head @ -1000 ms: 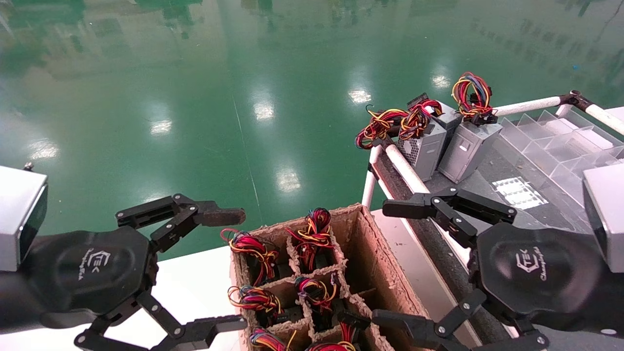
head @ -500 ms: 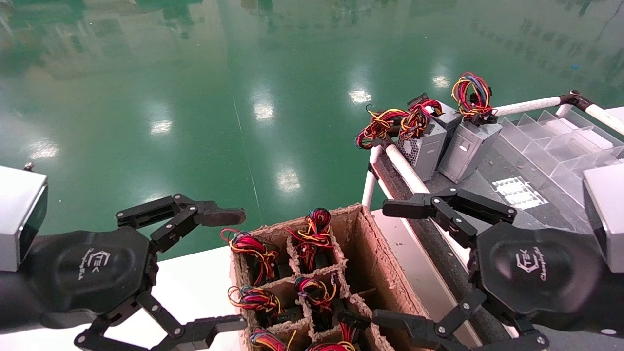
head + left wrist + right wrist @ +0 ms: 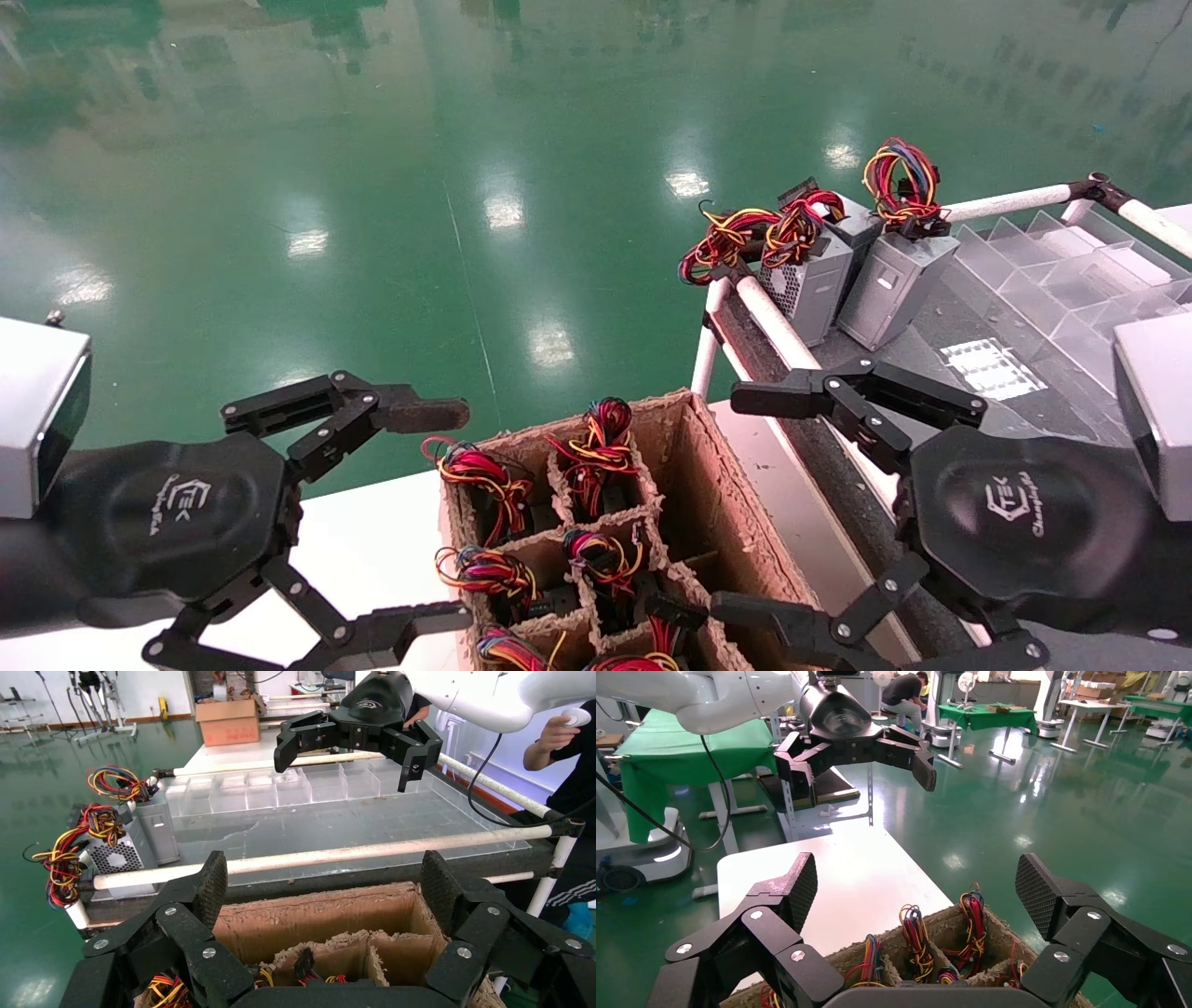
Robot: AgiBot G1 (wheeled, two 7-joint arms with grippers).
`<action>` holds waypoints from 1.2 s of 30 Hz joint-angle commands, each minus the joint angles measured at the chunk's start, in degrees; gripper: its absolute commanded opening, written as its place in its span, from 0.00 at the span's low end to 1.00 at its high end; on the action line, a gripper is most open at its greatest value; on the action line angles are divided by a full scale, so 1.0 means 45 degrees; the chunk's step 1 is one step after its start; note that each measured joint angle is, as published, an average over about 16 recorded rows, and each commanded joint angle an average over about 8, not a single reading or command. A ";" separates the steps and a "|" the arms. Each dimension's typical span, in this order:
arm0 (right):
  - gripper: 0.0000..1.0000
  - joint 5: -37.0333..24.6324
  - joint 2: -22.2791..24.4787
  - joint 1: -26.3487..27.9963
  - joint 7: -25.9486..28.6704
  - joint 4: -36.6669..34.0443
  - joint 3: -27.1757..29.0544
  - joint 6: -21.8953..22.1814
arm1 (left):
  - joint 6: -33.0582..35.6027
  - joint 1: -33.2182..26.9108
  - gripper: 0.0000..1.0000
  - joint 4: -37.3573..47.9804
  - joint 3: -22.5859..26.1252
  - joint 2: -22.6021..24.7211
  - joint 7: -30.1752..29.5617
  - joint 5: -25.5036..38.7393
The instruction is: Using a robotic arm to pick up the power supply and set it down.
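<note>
Both arms hover open on either side of a divided cardboard box [image 3: 710,485]. The box's cells hold power supplies, of which mainly the red, yellow and black wire bundles [image 3: 596,452] show. My left gripper [image 3: 433,517] is at the box's left side and my right gripper [image 3: 745,503] at its right, with nothing between the fingers of either. Three grey power supplies [image 3: 889,284] [image 3: 812,284] stand upright on the black cart top at the back right. The left wrist view shows them [image 3: 156,822] beyond the left gripper [image 3: 325,888]. The right gripper [image 3: 919,885] looks down on bundles [image 3: 972,917].
A white pipe rail [image 3: 773,321] edges the cart between the box and the standing units. Clear plastic dividers [image 3: 1071,270] fill the cart's far right. The box rests on a white table [image 3: 372,550]. Green floor lies beyond.
</note>
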 commanded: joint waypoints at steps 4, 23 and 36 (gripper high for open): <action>1.00 0.0000 0.0000 0.0000 0.0000 0.0000 0.0000 0.0000 | 0.0000 0.0000 0.00 0.0000 0.0000 0.0000 0.0000 0.0000; 1.00 0.0000 0.0000 0.0000 0.0000 0.0000 0.0000 0.0000 | 0.0000 0.0000 0.00 0.0000 0.0000 0.0000 0.0000 0.0000; 1.00 0.0000 0.0000 0.0000 0.0000 0.0000 0.0000 0.0000 | 0.0000 0.0000 0.00 0.0000 0.0000 0.0000 0.0000 0.0000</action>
